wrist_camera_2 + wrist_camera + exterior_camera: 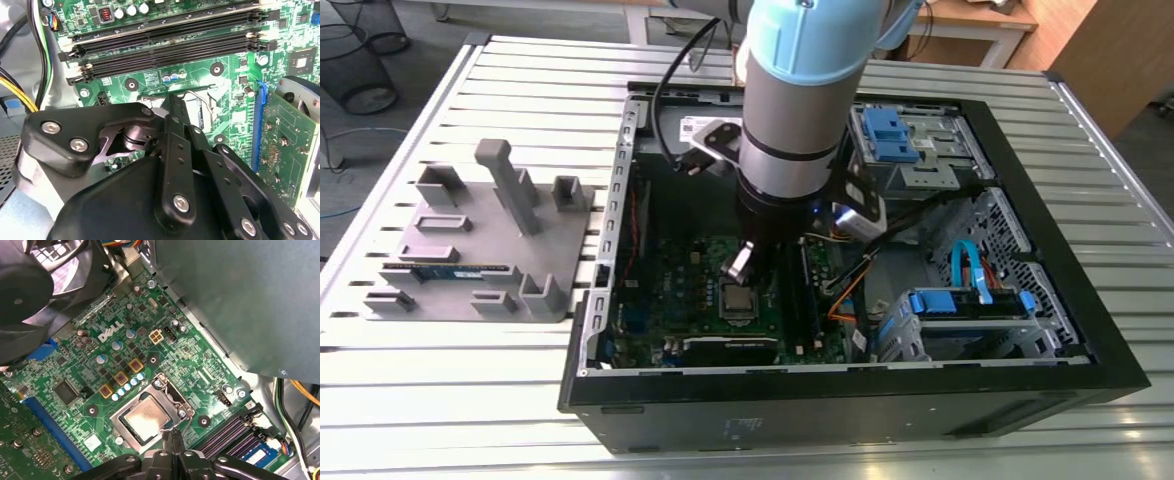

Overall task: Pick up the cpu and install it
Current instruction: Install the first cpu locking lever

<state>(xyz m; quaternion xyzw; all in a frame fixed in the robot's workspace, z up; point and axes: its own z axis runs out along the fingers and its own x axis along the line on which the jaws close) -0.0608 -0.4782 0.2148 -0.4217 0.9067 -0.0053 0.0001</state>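
Observation:
The cpu [146, 416], a small square chip with a silvery top, lies flat in the motherboard socket, with the metal socket frame [120, 426] around it. In the exterior view the cpu [738, 299] shows as a pale square on the green board inside the open computer case. My gripper [171, 436] hangs just above the socket's edge, on the side of the memory slots, with its thin fingertips together and nothing between them. The second wrist view looks past the black linkage of the gripper [175, 104] down at the socket, most of which it hides.
Black memory slots [165, 40] run beside the socket. An expansion card [285, 135] stands in a blue slot, and a black fan [30, 295] sits nearby. Blue drive bays [961, 300] fill the case's right side. The grey holder [467, 250] with a memory stick [447, 270] rests outside.

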